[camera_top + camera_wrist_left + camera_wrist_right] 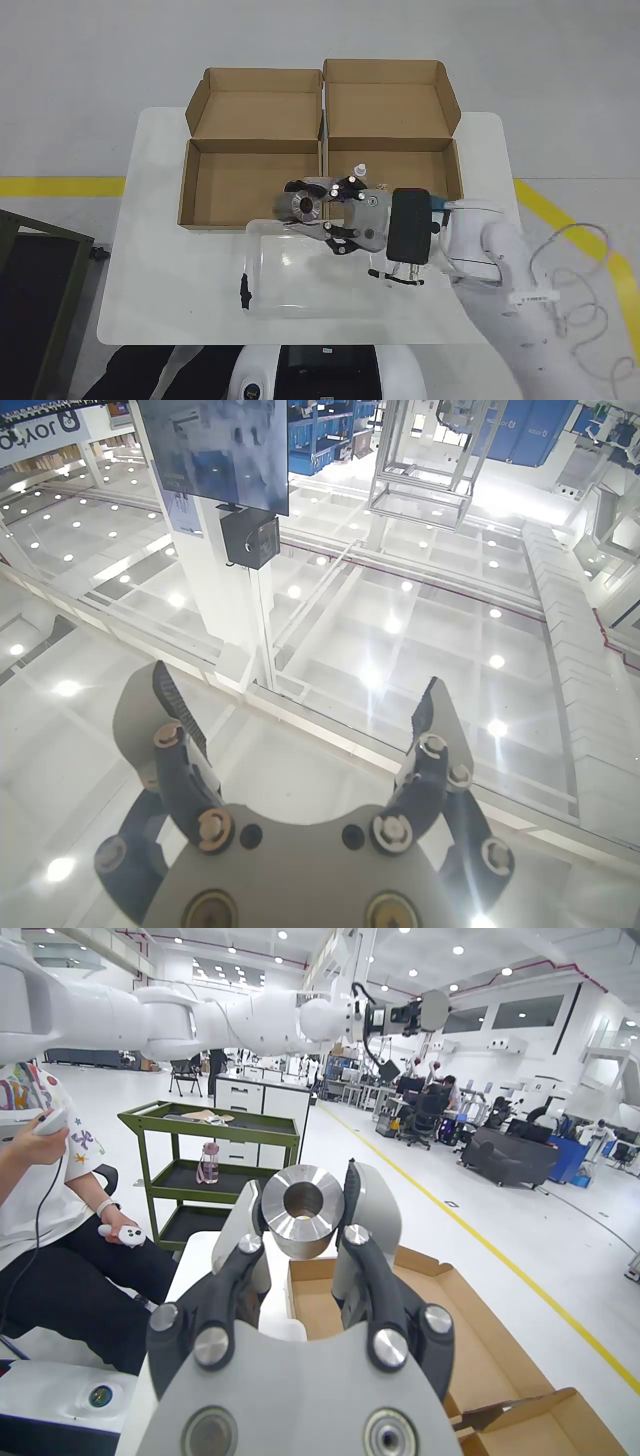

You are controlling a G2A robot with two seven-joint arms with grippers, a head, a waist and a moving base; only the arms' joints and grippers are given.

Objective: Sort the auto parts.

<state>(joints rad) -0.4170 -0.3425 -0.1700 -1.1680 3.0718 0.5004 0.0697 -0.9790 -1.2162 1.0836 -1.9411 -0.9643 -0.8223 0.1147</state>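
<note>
R gripper (302, 1208) clamped on metal cylinder (299, 1228) | cyl. held over left cardboard box (230, 185), nr its front wall | L gripper (295, 700) spread wide, empty | risk: smooth steel slips in grip, or release clips wall, lands outside box

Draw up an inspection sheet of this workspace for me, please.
Surface: white table, carrying the containers.
Job's things: silver hollow metal cylinder held over the front edge of one open brown cardboard box; second open brown cardboard box beside it; clear plastic bin in front.
Clutter: small black item at the clear bin's left edge.
Grippers: right gripper shut on the cylinder; left gripper open, pointing at the ceiling.
Cables: white cable lying beside the table.
Surroundings: yellow floor line; green metal cart.
</note>
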